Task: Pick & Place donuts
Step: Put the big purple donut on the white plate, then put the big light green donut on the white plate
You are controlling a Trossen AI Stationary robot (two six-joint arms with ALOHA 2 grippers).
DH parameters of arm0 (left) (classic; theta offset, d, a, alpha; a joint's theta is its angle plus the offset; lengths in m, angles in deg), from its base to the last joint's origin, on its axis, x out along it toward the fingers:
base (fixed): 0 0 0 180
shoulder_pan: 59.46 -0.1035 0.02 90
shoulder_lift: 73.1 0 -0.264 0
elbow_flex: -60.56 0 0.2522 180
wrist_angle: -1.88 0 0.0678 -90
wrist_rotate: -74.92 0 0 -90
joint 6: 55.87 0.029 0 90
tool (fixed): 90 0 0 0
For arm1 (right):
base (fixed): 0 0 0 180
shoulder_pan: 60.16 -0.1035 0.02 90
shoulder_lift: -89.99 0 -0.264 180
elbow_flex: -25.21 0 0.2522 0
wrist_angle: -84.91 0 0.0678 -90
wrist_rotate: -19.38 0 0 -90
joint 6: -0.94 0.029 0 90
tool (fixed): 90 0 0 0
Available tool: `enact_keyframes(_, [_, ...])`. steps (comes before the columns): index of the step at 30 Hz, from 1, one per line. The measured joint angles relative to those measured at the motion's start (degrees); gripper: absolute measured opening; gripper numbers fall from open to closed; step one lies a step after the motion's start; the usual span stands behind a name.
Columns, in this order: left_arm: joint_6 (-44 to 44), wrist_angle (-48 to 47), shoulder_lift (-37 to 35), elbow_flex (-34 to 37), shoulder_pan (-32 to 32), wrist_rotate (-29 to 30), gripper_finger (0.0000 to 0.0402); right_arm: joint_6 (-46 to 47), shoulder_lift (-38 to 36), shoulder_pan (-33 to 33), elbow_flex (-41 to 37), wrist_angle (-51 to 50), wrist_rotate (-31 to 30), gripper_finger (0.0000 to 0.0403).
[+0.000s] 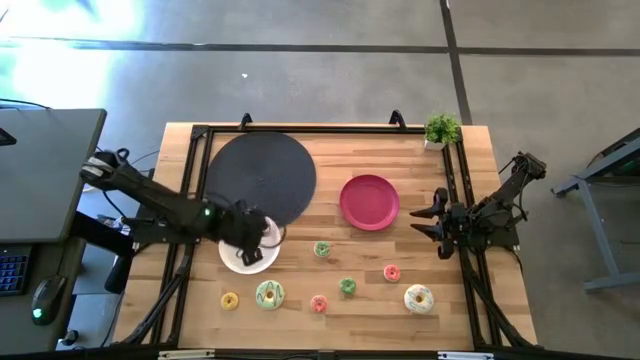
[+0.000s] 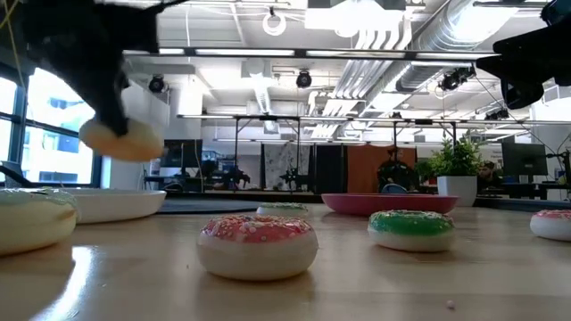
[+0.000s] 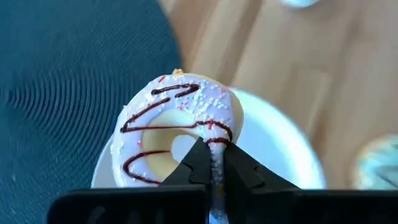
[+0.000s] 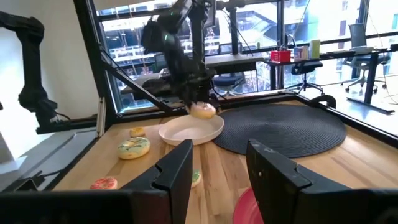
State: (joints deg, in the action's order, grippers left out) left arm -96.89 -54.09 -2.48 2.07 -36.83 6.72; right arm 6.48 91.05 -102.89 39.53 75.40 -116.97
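On the left, the left gripper [image 1: 250,237] hangs over the white plate [image 1: 232,262], its fingers [image 3: 198,163] pinched on the rim of a lilac donut [image 3: 177,127] with a chocolate squiggle. The low view shows that donut held clear above the plate, so the hold looks like the last stage of a placement: a rim grip lets the ring drop flat once the fingers part. The plate sits at the edge of the black mat [image 1: 262,178], touching or overlapping it, close enough that the arm need not reach far. The other donuts lie loose on the wood in front: a yellow one [image 1: 230,300], a larger green-iced one [image 1: 269,294], a small green one [image 1: 321,249], a pink one [image 1: 319,304], another green [image 1: 347,287], an orange-pink one [image 1: 391,273] and a larger white-yellow one [image 1: 418,298]. They are well apart from one another, which leaves room for fingers to come down round each. The pink plate [image 1: 369,201] sits bare near the middle, probably the second target. On the right, the right gripper [image 1: 437,225] waits beside that plate, fingers [image 4: 177,168] spread, off the wood and out of the left arm's way. A potted plant [image 1: 441,130] stands in the far right corner.
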Motion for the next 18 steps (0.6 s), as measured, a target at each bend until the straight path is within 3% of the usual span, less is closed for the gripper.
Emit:
enact_keyframes(3, [-7.9, 1.4, 0.8, 4.0, 2.3, 4.7, 0.002, -1.3, 0.0, 0.0, 0.0, 0.0, -1.0, 0.014])
enact_keyframes(7, [-12.6, 1.9, 0.9, 7.2, 2.1, 3.0, 0.0059, -2.8, 0.1, 0.0, 0.0, 0.2, -1.7, 0.014])
enact_keyframes(18, [-10.2, 9.9, 0.9, 9.1, 2.1, 2.2, 0.0188, -1.5, 0.1, 0.0, 0.0, 0.8, -0.2, 0.0144])
